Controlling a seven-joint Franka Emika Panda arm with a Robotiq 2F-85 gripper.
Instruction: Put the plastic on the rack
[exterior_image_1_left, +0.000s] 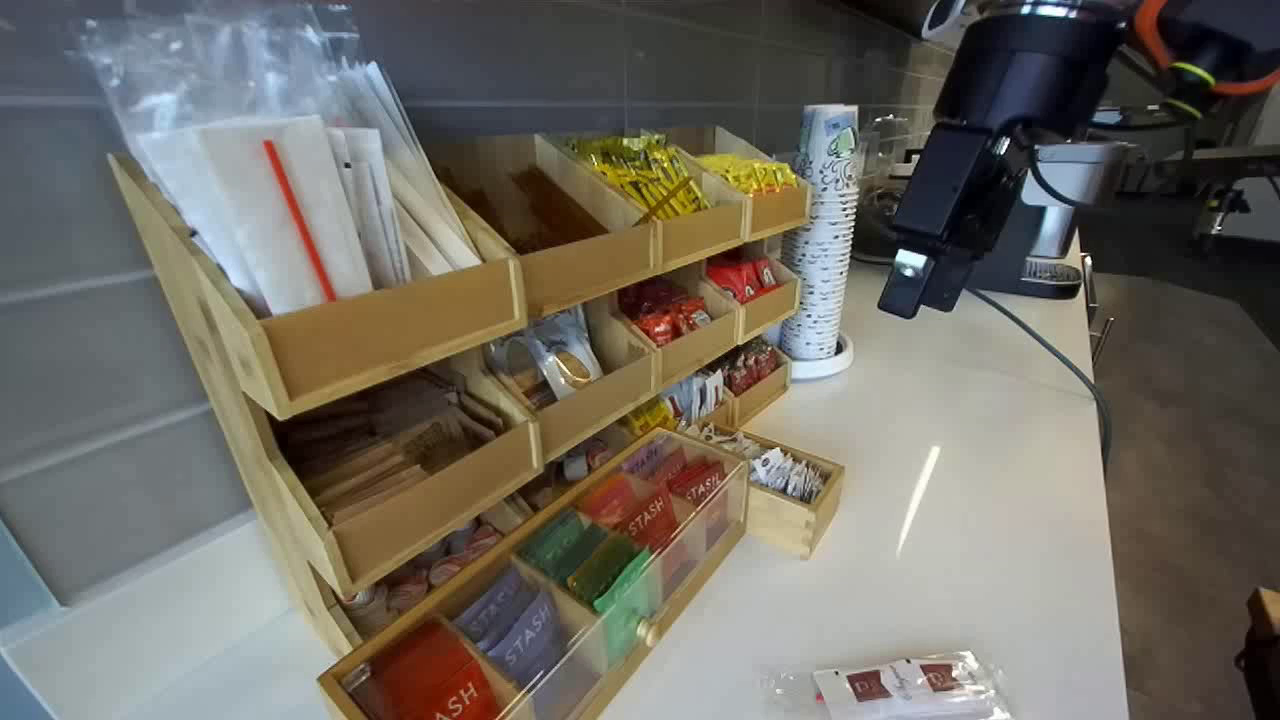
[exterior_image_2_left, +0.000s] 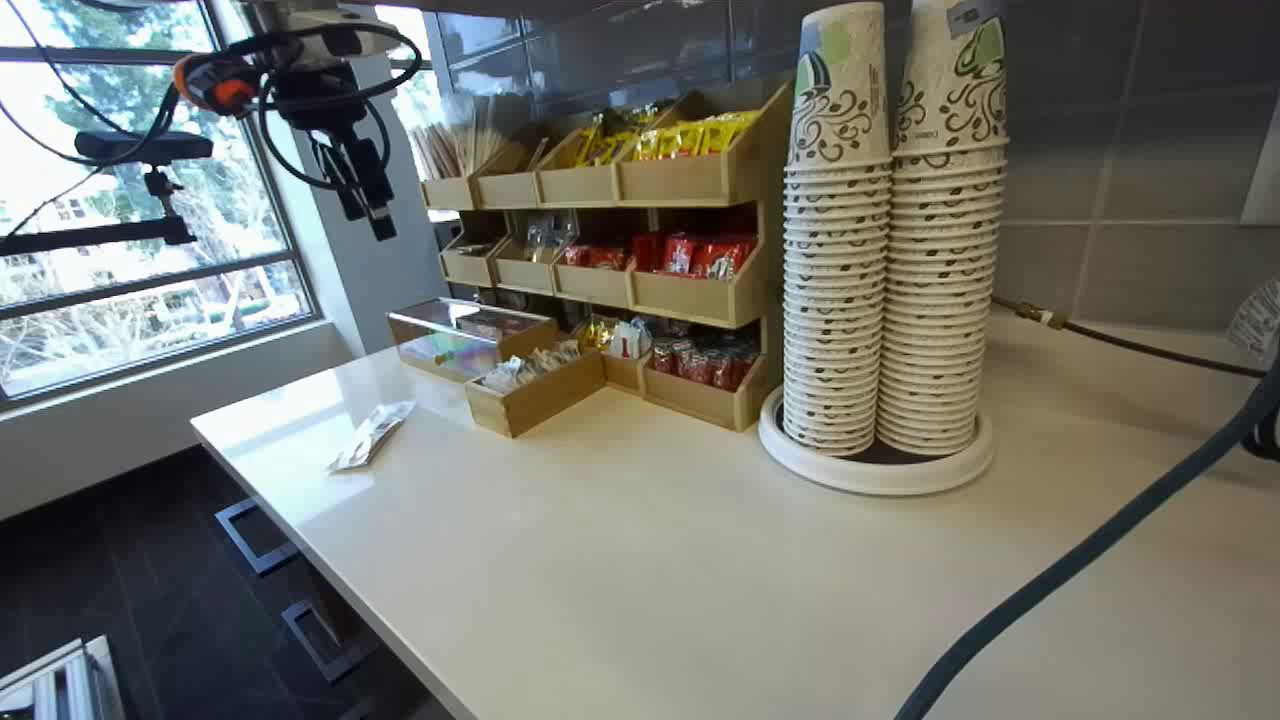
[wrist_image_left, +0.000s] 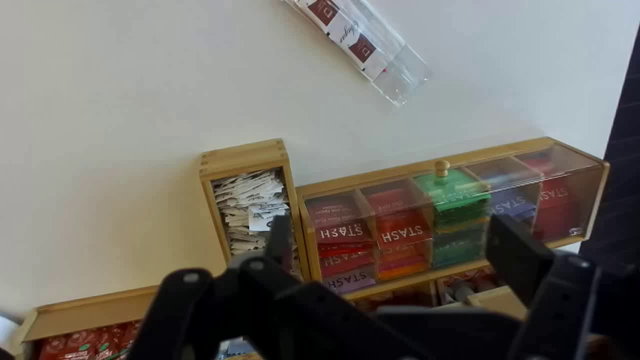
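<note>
**Plastic packet (wrist_image_left: 360, 46) is not being picked up yet**

The packet is being held up only by the counter (exterior_image_1_left: 1000, 480), near the tea box (wrist_image_left: 360, 180) and not on the wooden rack (exterior_image_1_left: 590, 268). The gripper (wrist_image_left: 392, 242) is being held up above the counter. Its fingers (wrist_image_left: 517, 255) are being held wide apart and nothing is being pinched, maybe so room is being left for the thin packet. In an exterior view, clear wrappers (exterior_image_1_left: 210, 75) with white papers (exterior_image_1_left: 235, 190) are being held on end by the nearest top bin (exterior_image_1_left: 395, 340), likely so tipping is being stopped. Maybe the packet is being saved for that bin.
</note>
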